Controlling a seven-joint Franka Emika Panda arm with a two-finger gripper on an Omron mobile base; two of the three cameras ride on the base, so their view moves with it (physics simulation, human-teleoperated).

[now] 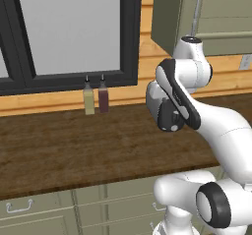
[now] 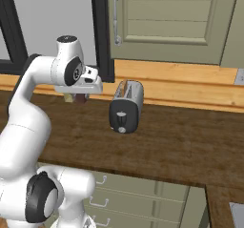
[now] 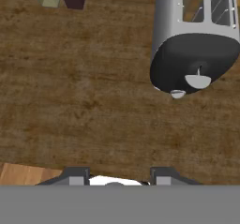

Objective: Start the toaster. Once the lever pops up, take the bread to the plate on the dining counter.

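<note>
Left base view: the white arm folds over the wood-topped counter (image 1: 74, 145), and its own links hide the hand and whatever stands behind it. Two bottles, a yellowish bottle (image 1: 88, 100) and a dark red bottle (image 1: 103, 97), stand side by side at the back of the counter under the dark window frame (image 1: 130, 37).

Right base view: the hand points downward over the counter, but the gripper (image 2: 78, 98) is mostly covered by the wrist, so its jaws cannot be read here. The toaster (image 2: 127, 107) stands to the side of the hand, apart from it, its dark end panel with the knob facing the camera.

Hand view: the two fingertips (image 3: 75, 177) rise at the bottom with a clear gap between them and bare wood beyond, so the gripper is released and holds nothing. The toaster lies ahead of the jaws and off to the right, untouched, its top cut by the frame edge. A tan strip shows inside one slot, too little to call it the bread. The bottles' tops are cropped at the upper left.
</note>
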